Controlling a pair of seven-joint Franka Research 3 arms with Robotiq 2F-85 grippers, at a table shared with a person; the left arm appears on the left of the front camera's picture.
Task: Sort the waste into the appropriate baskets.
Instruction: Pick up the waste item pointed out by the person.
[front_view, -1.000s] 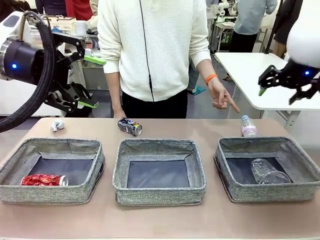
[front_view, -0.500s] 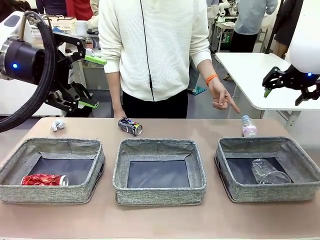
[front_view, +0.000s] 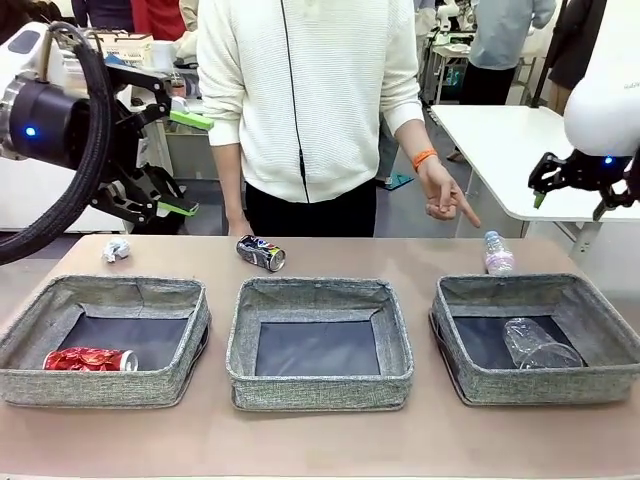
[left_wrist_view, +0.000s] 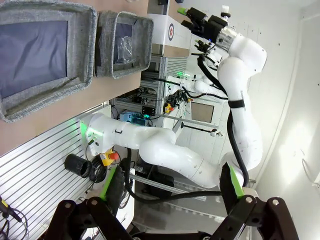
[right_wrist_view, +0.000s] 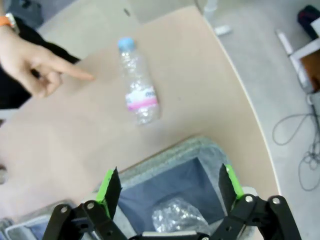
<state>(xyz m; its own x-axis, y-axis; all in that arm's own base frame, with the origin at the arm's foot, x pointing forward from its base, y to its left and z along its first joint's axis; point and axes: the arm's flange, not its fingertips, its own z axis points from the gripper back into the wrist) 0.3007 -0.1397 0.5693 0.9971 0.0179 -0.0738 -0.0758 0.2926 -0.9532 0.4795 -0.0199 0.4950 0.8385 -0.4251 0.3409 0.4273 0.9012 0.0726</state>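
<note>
Over the last second the right gripper (front_view: 570, 200) has been drifting toward the right edge of the table (front_view: 320, 440) and tipping its fingers downward. The left gripper (front_view: 185, 163) is keeping its place above the far left corner.

Three grey woven baskets are sitting in a row along the near edge. The left basket (front_view: 100, 385) is holding a dented red can (front_view: 90, 360), which is lying on its side in the near left corner of the dark bottom. The middle basket (front_view: 320, 380) is sitting between the other two. The right basket (front_view: 540, 385) is holding a crumpled clear bottle (front_view: 535, 343).

Along the far edge, a white paper wad (front_view: 116, 250) is lying behind the left basket. A dark blue can (front_view: 261, 253) is lying on its side behind the middle one. A small pink-labelled bottle (front_view: 497, 254) with a pale blue cap is sitting just behind the right basket's far wall; I cannot tell whether it is standing or lying. The person's hand (front_view: 443, 195) is pointing a finger down toward that bottle without touching it.

Both grippers are hanging in the air with their jaws spread wide, gripping nothing and touching nothing.
</note>
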